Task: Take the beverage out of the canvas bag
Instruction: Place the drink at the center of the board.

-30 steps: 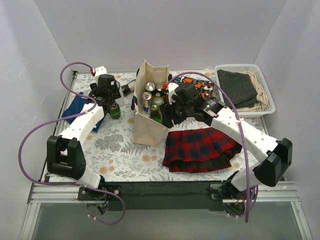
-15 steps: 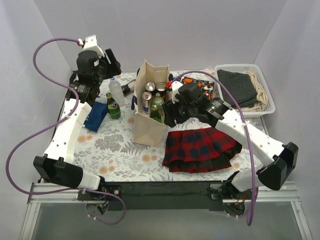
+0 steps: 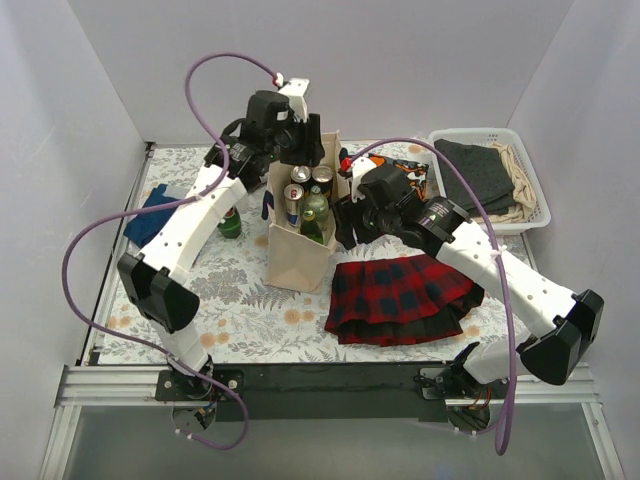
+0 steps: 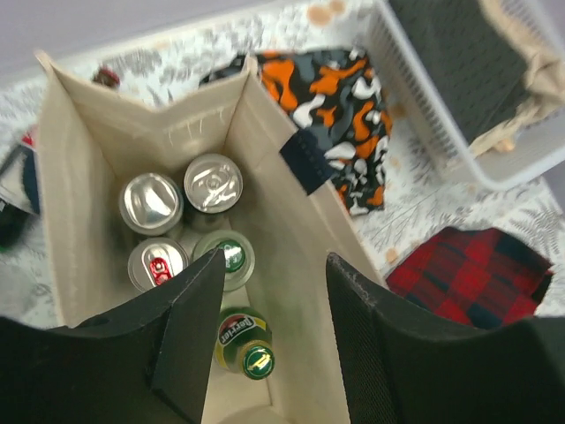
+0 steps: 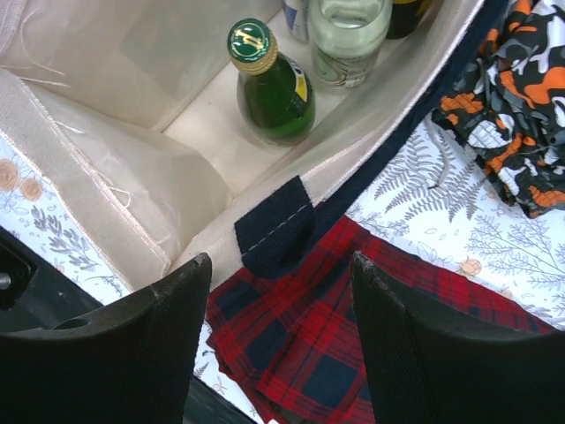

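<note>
We saw the floral-covered table [image 3: 230,295] carrying the tall cream canvas bag with navy strap handles [image 3: 298,258], upright. A red tartan skirt [image 3: 405,295] lay just beside it, and a white plastic basket [image 3: 470,133] stood well apart. Deep between its walls stood silver cans [image 4: 212,181] and a green glass bottle [image 5: 274,88]. The left gripper [image 4: 276,269] hovered over the mouth, jaws apart and empty. The right gripper [image 5: 281,265] gaped wide, empty, over the rim.

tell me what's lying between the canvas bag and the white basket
An orange, black and white patterned cloth lies between the canvas bag and the white basket, clearest in the left wrist view.
</note>
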Action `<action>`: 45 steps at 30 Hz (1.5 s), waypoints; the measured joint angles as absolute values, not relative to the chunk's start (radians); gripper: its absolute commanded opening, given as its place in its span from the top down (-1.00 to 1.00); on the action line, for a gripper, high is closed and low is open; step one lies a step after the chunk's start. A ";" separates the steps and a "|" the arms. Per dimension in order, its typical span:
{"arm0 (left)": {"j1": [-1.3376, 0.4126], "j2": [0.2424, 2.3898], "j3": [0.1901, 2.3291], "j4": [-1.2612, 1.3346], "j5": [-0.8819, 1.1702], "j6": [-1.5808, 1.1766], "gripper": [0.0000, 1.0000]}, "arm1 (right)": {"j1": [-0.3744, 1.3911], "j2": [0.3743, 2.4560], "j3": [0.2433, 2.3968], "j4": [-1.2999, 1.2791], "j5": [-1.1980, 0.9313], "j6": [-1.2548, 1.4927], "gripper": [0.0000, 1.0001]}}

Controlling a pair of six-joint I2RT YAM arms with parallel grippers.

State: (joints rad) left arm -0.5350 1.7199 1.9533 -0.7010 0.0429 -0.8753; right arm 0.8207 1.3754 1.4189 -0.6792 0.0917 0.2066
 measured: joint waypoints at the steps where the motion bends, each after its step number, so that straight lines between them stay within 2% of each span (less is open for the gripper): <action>1: -0.538 1.748 1.953 -0.719 0.041 -0.876 0.08 | 0.821 1.372 1.418 -0.679 0.103 0.207 -0.40; 10: -0.551 1.804 1.951 -0.804 0.031 -0.876 0.23 | 0.821 1.341 1.407 -0.679 0.156 0.208 -0.40; 23: -0.602 1.792 1.874 -0.875 0.002 -0.897 0.31 | 0.820 1.336 1.373 -0.669 0.131 0.207 -0.40; 24: -0.605 1.792 1.874 -0.878 -0.007 -0.901 0.29 | 0.820 1.335 1.370 -0.664 0.125 0.207 -0.40; 27: -0.611 1.792 1.873 -0.892 -0.030 -0.915 0.02 | 0.820 1.335 1.359 -0.651 0.105 0.207 -0.40; 28: -0.611 1.792 1.873 -0.898 -0.042 -0.921 -0.02 | 0.820 1.335 1.357 -0.650 0.098 0.207 -0.40; 35: -0.613 1.790 1.856 -0.942 -0.080 -0.944 -0.13 | 0.820 1.335 1.357 -0.640 0.070 0.207 -0.40; 45: -0.613 1.790 1.776 -0.965 -0.090 -0.963 -0.14 | 0.820 1.335 1.357 -0.627 0.052 0.206 -0.40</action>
